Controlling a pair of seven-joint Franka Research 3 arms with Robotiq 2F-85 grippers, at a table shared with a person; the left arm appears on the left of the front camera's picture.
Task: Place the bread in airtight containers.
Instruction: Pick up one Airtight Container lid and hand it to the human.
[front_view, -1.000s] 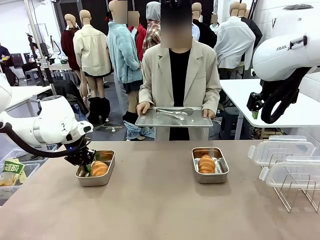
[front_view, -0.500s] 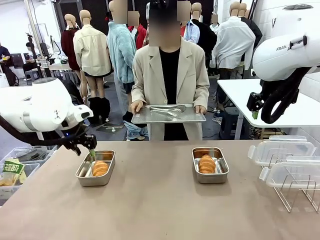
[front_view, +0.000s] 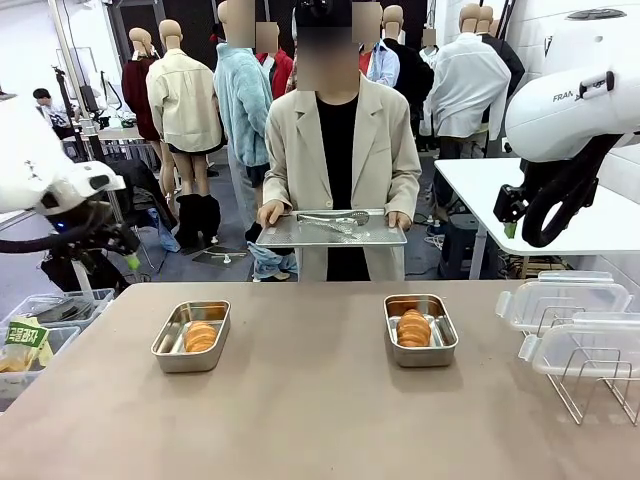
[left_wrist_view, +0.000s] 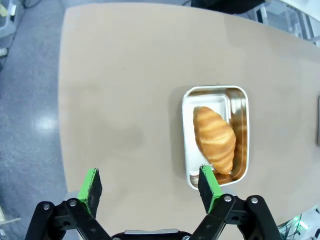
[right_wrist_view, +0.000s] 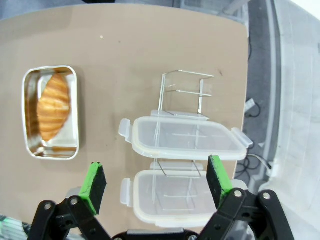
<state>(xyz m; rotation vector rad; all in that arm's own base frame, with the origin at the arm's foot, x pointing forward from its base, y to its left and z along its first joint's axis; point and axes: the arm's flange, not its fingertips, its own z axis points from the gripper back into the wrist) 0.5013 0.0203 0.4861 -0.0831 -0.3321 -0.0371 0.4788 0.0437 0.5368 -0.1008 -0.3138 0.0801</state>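
On the desk (front_view: 300, 400), the left tin (front_view: 166, 344) holds the first roll (front_view: 200, 335) and the right tin (front_view: 446, 340) the second roll (front_view: 413, 328), both tins uncovered. The left pincer (left_wrist_view: 148, 177) and right pincer (right_wrist_view: 155, 170) hang released and empty above the desk.

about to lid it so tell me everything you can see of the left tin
The left tin is a shallow rectangular pan of shiny steel with rounded corners and a rolled rim, lidless. It sits flat on the brown table, holding one golden ridged croissant lying lengthways. Only the table and croissant touch it.
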